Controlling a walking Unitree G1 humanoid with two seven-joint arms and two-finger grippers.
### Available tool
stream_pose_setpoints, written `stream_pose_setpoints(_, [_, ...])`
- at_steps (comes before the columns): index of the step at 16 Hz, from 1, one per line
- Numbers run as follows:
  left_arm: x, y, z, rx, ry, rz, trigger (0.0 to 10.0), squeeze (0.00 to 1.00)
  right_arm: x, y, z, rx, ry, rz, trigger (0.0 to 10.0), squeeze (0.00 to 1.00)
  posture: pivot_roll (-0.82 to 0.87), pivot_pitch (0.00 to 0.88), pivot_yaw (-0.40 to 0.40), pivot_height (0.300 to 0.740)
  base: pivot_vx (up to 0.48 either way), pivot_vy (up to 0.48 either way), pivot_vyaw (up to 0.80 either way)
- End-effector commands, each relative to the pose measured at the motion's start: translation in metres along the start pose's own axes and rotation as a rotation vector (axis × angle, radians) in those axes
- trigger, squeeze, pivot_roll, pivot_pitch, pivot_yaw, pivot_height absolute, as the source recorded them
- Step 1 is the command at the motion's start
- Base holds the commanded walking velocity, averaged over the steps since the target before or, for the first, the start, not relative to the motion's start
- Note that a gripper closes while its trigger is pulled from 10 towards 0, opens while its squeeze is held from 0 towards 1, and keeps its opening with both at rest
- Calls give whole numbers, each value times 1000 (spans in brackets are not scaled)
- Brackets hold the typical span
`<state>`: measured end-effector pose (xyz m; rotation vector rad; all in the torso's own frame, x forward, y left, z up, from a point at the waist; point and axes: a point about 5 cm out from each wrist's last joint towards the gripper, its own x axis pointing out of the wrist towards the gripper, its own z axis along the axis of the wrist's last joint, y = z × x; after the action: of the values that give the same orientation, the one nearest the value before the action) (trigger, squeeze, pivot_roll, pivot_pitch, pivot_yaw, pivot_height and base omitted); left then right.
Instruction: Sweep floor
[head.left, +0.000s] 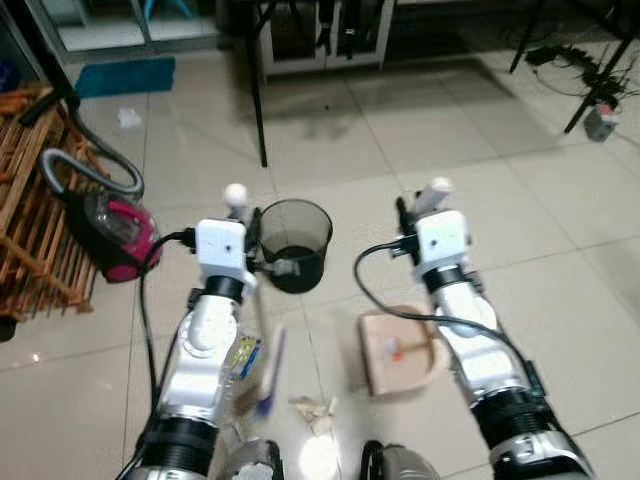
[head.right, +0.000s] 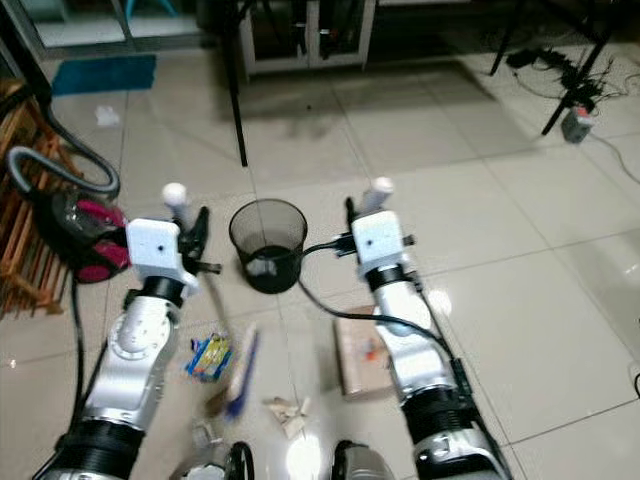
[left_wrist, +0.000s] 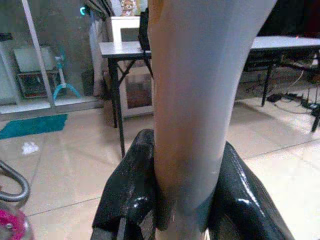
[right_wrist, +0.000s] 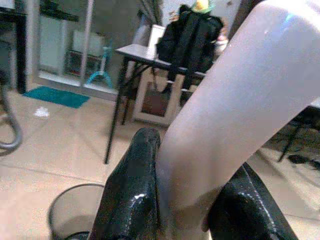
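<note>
The broom (head.left: 268, 372) hangs from the left gripper (left_wrist: 187, 200), brush end blurred just above the tile floor (head.left: 560, 200) between the two arms. Litter sits right under it: a colourful wrapper (head.right: 208, 357), a crumpled bit of paper (head.left: 312, 408) and a clear plastic piece (head.right: 203, 434). The dustpan (head.left: 400, 352) is down flat on the floor under the right arm, with a small orange scrap lying in it.

Around all that: a black mesh bin (head.left: 293, 243) stands just ahead, between the two grippers. A pink and black vacuum cleaner (head.left: 118, 234) with its grey hose sits off to the left, next to a wooden rack (head.left: 30, 215). Further back there's a black worktop leg (head.left: 256, 100), a teal mat (head.left: 125, 76) and a white scrap (head.left: 128, 118) on the tiles.

Left gripper's fingers (left_wrist: 131, 195) are clamped on the pale broom handle (left_wrist: 200, 90). The right gripper (right_wrist: 187, 200) is squeezed tight on the white dustpan handle (right_wrist: 240, 90). Both arms reach forward at about the same height, with the handle tops poking up above the wrists.
</note>
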<state>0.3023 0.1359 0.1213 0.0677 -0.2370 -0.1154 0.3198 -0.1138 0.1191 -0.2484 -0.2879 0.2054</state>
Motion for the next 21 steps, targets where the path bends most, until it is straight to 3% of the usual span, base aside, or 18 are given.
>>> stream_pose_setpoints(1, [-2,-4,-1,19,-23,-32,10000,0,1,6,0,6,-8,19,10000,0,-44,256,-8,740,0,0,0])
stream_pose_setpoints(3, [-6,-13,-9,35,-17,-80,10000,0,-5,21,-10,42,54,46,10000,0,-59,272,-12,740,0,0,0])
stream_pose_setpoints(8, [-12,-32,-18,49,-4,-190,10000,0,-20,41,-12,-5,16,148,10000,0,-67,295,-11,740,0,0,0])
stream_pose_setpoints(12, [-14,-40,-25,56,10,-229,10000,0,-23,46,-11,-15,-4,153,10000,0,-73,301,-10,740,0,0,0])
stream_pose_setpoints(16, [-11,-44,-34,-62,71,-129,10000,0,-28,47,-22,-16,73,83,10000,0,-80,296,-11,740,0,0,0])
stream_pose_setpoints(21, [2,-28,-29,-254,56,89,10000,0,-29,32,-34,-9,149,-21,10000,0,-85,276,-13,740,0,0,0])
